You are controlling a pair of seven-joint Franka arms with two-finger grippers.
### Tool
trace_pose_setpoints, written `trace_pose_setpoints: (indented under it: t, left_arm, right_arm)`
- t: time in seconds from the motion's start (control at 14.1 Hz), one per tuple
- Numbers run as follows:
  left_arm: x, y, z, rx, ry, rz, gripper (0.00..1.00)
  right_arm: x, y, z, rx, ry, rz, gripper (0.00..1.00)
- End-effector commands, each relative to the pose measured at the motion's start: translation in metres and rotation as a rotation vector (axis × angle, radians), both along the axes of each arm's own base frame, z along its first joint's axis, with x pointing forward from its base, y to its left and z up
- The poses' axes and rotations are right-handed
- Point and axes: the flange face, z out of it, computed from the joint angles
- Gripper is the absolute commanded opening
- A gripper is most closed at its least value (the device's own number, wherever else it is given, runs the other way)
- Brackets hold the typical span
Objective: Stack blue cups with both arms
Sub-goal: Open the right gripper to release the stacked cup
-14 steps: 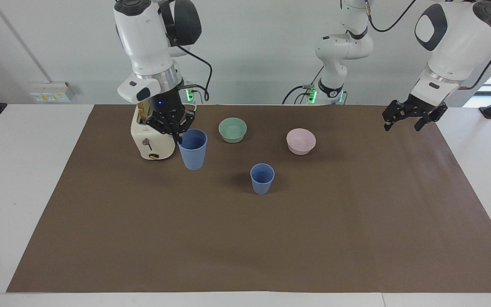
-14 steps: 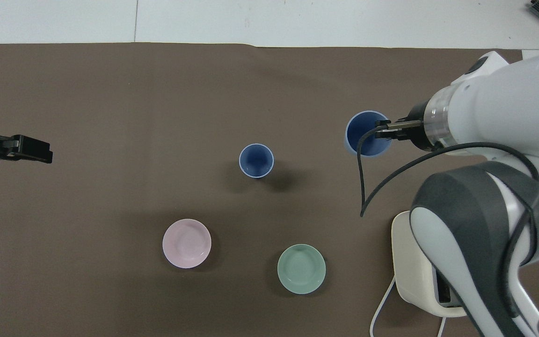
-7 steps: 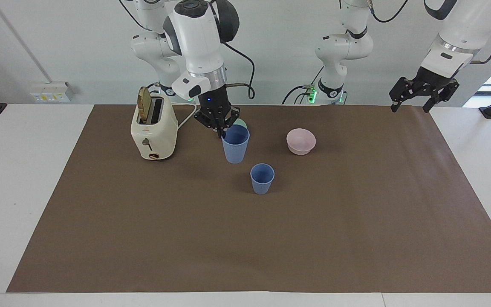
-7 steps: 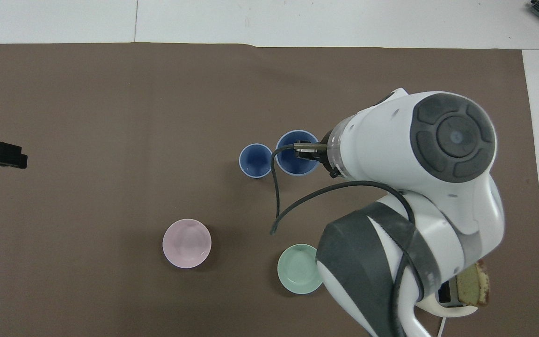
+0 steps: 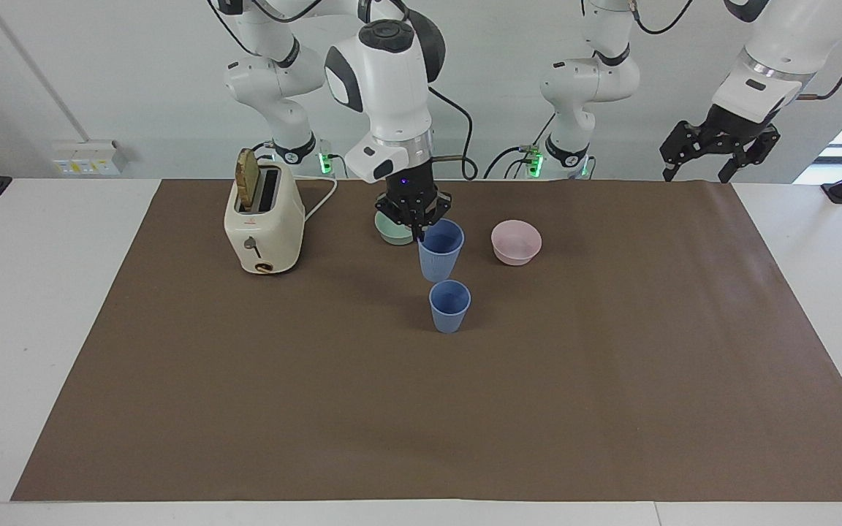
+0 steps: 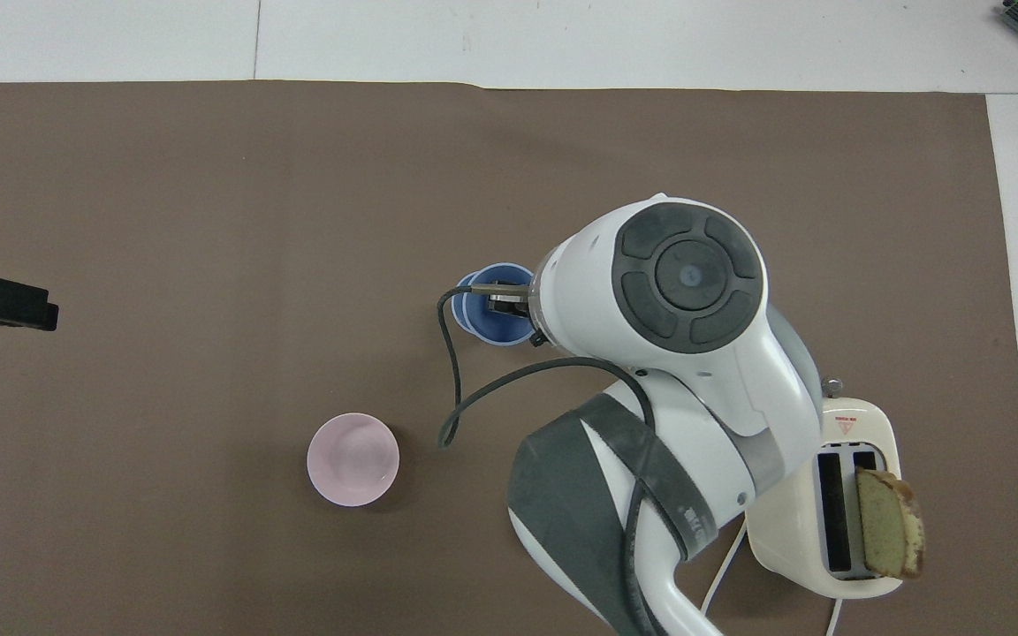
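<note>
One blue cup [image 5: 449, 307] stands upright on the brown mat [image 5: 611, 365]. My right gripper [image 5: 419, 234] is shut on the rim of the other blue cup [image 5: 441, 250] and holds it in the air just above the standing one, slightly tilted. In the overhead view the held cup [image 6: 498, 320] and my right gripper [image 6: 505, 299] cover nearly all of the standing cup, whose rim [image 6: 459, 305] peeks out beside them. My left gripper [image 5: 706, 164] hangs open and holds nothing, high over the mat's corner at the left arm's end; only its tip [image 6: 32, 309] shows from overhead.
A pale pink bowl [image 5: 516, 242] [image 6: 353, 459] sits nearer to the robots than the cups. A mint-green bowl [image 5: 390, 231] lies partly hidden by the right gripper. A cream toaster [image 5: 263, 223] [image 6: 836, 521] with a slice of bread stands toward the right arm's end.
The right arm has carried its blue cup from beside the toaster across to above the standing cup. The left gripper has risen and drawn back toward its base.
</note>
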Motion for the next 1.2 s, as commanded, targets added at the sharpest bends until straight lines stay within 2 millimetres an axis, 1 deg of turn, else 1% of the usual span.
trace_pose_setpoints:
  t: [0.0, 0.07, 0.14, 0.21, 0.28, 0.43, 0.57, 0.71, 0.85, 0.92, 1.13]
  left_arm:
    - [-0.009, 0.001, -0.001, 0.000, 0.017, -0.012, 1.00]
    - [-0.012, 0.002, 0.001, 0.000, 0.014, -0.010, 1.00]
    - [-0.012, 0.002, 0.001, 0.000, 0.016, -0.007, 1.00]
    - [-0.012, 0.001, 0.000, 0.001, 0.020, -0.012, 1.00]
    - [-0.012, 0.001, 0.000, 0.001, 0.022, -0.013, 1.00]
    - [-0.012, 0.002, 0.001, 0.001, 0.020, -0.012, 1.00]
    - [-0.012, 0.005, 0.001, 0.001, 0.021, -0.004, 1.00]
    - [-0.010, 0.008, 0.002, -0.002, 0.014, -0.001, 1.00]
    - [-0.010, 0.012, 0.002, -0.002, 0.014, 0.006, 1.00]
    - [-0.010, 0.014, 0.002, -0.003, 0.014, 0.011, 1.00]
    - [-0.010, 0.013, 0.002, -0.003, 0.014, 0.009, 1.00]
  right_arm:
    - [0.009, 0.013, -0.013, 0.009, -0.012, -0.023, 0.00]
    - [0.009, 0.020, -0.023, -0.005, -0.008, -0.019, 0.00]
    - [0.019, 0.015, -0.030, -0.009, -0.008, -0.027, 0.00]
    - [0.030, 0.007, -0.026, 0.001, -0.022, -0.043, 0.00]
    - [0.034, 0.008, -0.028, 0.006, -0.019, -0.047, 0.00]
    - [0.035, 0.012, -0.036, 0.009, -0.010, -0.046, 0.00]
    - [0.037, 0.011, -0.035, 0.027, -0.016, -0.050, 0.00]
    - [0.035, 0.017, -0.040, 0.028, -0.012, -0.043, 0.00]
    - [0.035, 0.018, -0.039, 0.034, -0.015, -0.041, 0.00]
    - [0.035, 0.018, -0.044, 0.032, -0.011, -0.039, 0.00]
    - [0.036, 0.020, -0.049, 0.034, -0.014, -0.034, 0.00]
